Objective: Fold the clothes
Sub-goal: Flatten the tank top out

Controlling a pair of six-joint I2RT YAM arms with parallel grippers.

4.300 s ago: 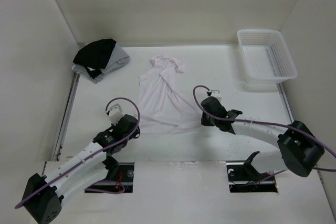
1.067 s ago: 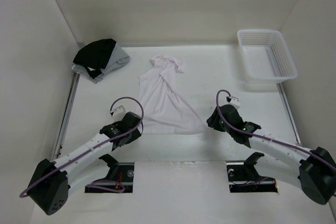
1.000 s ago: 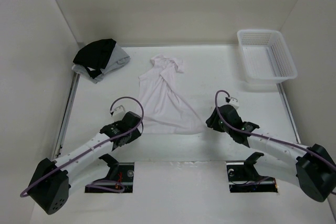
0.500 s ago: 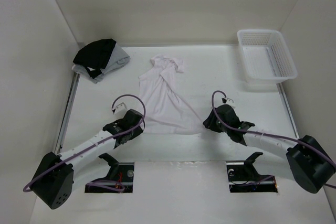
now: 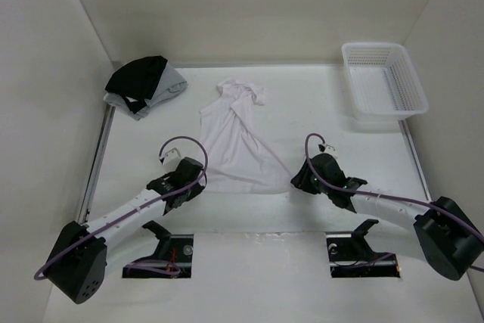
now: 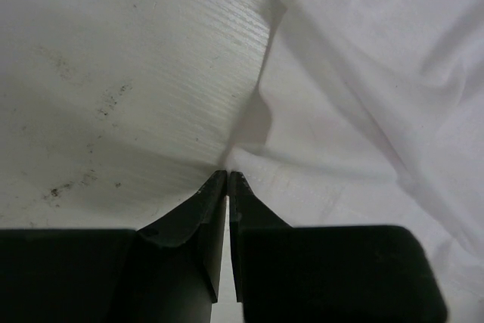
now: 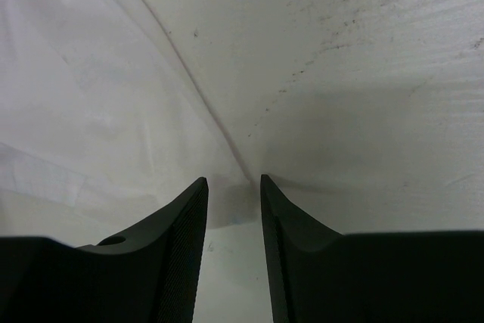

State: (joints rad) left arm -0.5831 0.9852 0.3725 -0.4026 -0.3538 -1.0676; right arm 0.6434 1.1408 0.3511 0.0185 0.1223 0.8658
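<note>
The clothes, one white T-shirt (image 5: 238,141), lie crumpled lengthwise on the white table (image 5: 333,111), collar end far and hem near. My left gripper (image 5: 199,179) is at the hem's left corner. In the left wrist view its fingers (image 6: 228,174) are shut, and the fabric (image 6: 363,96) pulls to a point at their tips. My right gripper (image 5: 296,181) is at the hem's right corner. In the right wrist view it (image 7: 231,181) stands open, its jaws on either side of the shirt's edge (image 7: 91,111), low over the table.
A black and grey garment bundle (image 5: 144,83) lies at the far left corner. A white plastic basket (image 5: 384,79) stands at the far right. White walls close in the table on three sides.
My left jaws have closed at the shirt's left hem corner. My right gripper has slid left up to the right hem corner, and its jaws have opened a little.
</note>
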